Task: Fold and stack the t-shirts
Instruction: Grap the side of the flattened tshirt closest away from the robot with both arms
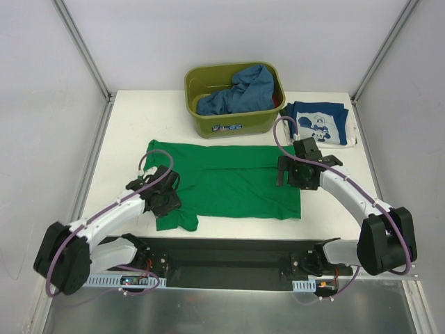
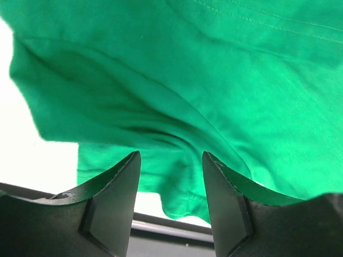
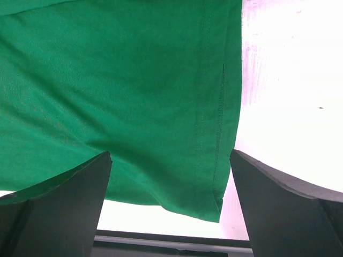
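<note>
A bright green t-shirt (image 1: 222,181) lies spread across the middle of the table. My left gripper (image 1: 165,195) hovers over its left sleeve area. In the left wrist view its jaws (image 2: 171,166) stand apart, with a rumpled fold of green cloth (image 2: 214,80) beyond them and nothing pinched. My right gripper (image 1: 292,172) is over the shirt's right edge. It stands wide open (image 3: 171,160) above the stitched hem corner (image 3: 214,198). A folded navy t-shirt with a white-blue print (image 1: 318,124) rests at the back right. A mid-blue t-shirt (image 1: 236,90) is bunched inside the tub.
The olive-green plastic tub (image 1: 208,125) stands at the back centre, just behind the green shirt. Bare white table (image 1: 125,132) shows to the left. A black base rail (image 1: 229,254) runs along the near edge. Walls with metal posts close in the sides.
</note>
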Tool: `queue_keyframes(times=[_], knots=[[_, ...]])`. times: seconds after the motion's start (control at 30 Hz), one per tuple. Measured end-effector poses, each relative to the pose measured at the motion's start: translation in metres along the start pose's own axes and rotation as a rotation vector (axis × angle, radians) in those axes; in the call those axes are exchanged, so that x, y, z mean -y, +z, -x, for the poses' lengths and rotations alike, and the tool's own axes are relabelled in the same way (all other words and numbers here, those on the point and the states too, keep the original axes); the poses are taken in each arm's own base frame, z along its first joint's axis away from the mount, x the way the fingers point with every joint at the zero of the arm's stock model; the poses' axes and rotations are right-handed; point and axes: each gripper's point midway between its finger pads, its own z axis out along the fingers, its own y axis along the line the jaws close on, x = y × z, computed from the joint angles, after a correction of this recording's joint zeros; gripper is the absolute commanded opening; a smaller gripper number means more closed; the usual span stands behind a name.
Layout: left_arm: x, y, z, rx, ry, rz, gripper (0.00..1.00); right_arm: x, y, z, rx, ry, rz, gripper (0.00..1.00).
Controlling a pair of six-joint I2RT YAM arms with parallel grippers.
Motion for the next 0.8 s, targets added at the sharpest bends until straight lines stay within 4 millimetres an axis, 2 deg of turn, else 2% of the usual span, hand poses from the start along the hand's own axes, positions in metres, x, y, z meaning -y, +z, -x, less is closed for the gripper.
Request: queue_keyframes(times=[0.07,0.17,0.23,0.43,0.7,0.8], knots=[[-0.001,-0.008,0.001,0.02,-0.012,-0.035,0.5,0.0,0.0,0.0,0.0,0.0,0.0,0.97],[-0.009,-0.015,-0.003,0.028,-0.036,-0.049,0.41,0.0,0.0,0.0,-0.001,0.0,0.0,0.97],[-0.018,-0.014,-0.009,0.015,-0.05,-0.031,0.39,0.0,0.0,0.0,-0.001,0.0,0.0,0.97],[-0.051,-0.005,-0.042,-0.093,-0.083,0.078,0.44,0.0,0.0,-0.001,-0.002,0.0,-0.001,0.97],[-0.054,-0.004,-0.04,-0.076,-0.15,0.102,0.47,0.0,0.002,-0.002,0.0,0.002,0.002,0.97],[-0.053,-0.003,-0.04,-0.09,-0.141,0.131,0.27,0.004,0.003,-0.012,-0.011,0.012,-0.003,0.97]])
